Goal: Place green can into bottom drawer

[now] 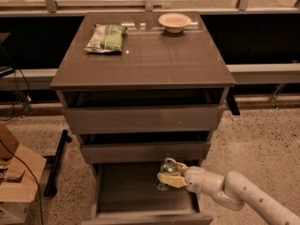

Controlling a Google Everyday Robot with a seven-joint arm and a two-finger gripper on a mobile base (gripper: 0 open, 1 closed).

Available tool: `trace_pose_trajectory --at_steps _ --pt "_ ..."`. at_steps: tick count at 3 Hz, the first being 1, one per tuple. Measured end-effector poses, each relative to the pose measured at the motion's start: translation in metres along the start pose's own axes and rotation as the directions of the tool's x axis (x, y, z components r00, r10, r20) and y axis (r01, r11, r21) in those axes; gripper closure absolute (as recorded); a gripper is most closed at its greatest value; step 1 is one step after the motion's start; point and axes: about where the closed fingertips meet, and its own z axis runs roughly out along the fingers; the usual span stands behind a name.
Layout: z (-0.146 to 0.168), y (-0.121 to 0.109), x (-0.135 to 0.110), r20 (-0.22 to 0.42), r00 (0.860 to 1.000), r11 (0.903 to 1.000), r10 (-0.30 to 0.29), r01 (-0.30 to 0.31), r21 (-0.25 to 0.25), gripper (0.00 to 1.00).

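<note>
The green can point(166, 171) is dark green with a silver top. It is held by my gripper point(169, 177) at the right side of the open bottom drawer point(140, 217). I cannot tell whether the can touches the drawer floor. My white arm point(243, 196) reaches in from the lower right. The drawer is pulled out toward the camera and holds nothing that shows.
The cabinet top point(145, 60) carries a flat green snack bag point(107, 37) at the back left and a pale bowl point(174, 21) at the back. The two upper drawers point(140, 120) are slightly open. A cardboard box point(16, 177) stands on the floor at the left.
</note>
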Motion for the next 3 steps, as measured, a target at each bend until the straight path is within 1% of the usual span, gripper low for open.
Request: trace_pose_trajectory --at_steps 1,2,3 --pt "0.021 -0.019 0.039 -0.061 0.998 0.9998 -0.018 0.018 -0.006 1.0" --pt "0.041 -0.041 0.081 -0.084 0.996 0.9995 -0.027 0.028 0.013 1.0" --pt "0.062 -0.065 0.124 -0.079 0.997 0.9989 -0.002 0.006 0.047 1.0"
